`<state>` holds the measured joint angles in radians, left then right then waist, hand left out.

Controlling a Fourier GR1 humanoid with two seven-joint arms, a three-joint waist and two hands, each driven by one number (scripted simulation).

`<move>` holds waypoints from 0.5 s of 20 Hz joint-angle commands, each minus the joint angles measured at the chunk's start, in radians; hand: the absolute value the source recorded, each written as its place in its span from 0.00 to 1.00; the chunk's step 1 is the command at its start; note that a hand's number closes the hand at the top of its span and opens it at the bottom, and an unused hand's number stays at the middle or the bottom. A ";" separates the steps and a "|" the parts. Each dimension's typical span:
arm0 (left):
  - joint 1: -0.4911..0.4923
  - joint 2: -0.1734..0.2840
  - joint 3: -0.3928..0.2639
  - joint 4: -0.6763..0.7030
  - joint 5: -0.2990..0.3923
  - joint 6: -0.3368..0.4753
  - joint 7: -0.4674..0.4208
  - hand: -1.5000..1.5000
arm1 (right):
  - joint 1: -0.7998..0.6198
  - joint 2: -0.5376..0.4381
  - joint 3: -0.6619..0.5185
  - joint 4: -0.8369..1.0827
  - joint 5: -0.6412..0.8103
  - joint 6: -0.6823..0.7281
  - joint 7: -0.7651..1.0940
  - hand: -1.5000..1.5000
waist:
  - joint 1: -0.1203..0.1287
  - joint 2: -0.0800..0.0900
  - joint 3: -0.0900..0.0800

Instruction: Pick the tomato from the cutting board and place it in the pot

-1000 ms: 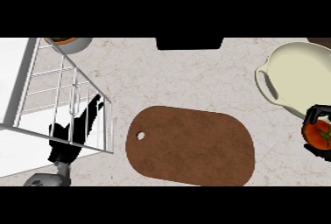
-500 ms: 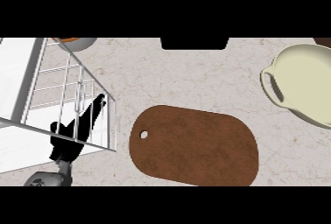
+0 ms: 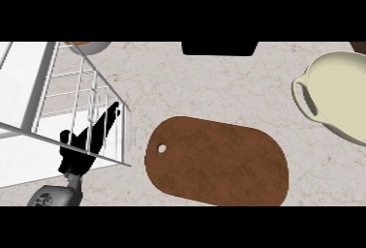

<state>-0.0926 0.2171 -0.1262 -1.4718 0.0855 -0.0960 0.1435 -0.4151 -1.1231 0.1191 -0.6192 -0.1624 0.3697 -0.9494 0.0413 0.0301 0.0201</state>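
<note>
Comparing with a second ago, I see no right hand and no tomato now; the cutting board [image 3: 218,162] is bare, the pot [image 3: 336,99] sits right, my left hand [image 3: 85,143] rests with straight fingers.

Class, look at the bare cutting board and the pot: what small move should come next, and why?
Probably bring the right hand, out of view, over the pot: the cutting board is bare, no tomato shows, and the left hand rests open at left.
</note>
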 commanded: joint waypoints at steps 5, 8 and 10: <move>0.000 -0.039 -0.042 0.048 -0.010 -0.012 0.008 0.50 | -0.079 -0.057 0.033 0.030 0.056 0.132 -0.195 1.00 | 0.029 0.000 -0.011; -0.014 -0.039 -0.049 0.064 -0.027 -0.010 0.011 0.50 | -0.117 -0.059 0.084 0.019 0.115 0.111 -0.178 1.00 | 0.040 0.001 -0.013; -0.022 -0.026 -0.036 0.062 -0.006 -0.036 0.013 0.50 | -0.135 -0.068 0.094 0.043 0.142 0.084 -0.196 1.00 | 0.041 0.001 -0.012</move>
<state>-0.1270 0.2015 -0.1428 -1.4422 0.0671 -0.1061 0.1374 -0.5123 -1.1726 0.1844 -0.6118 -0.0703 0.3383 -0.9707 0.0754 0.0269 0.0137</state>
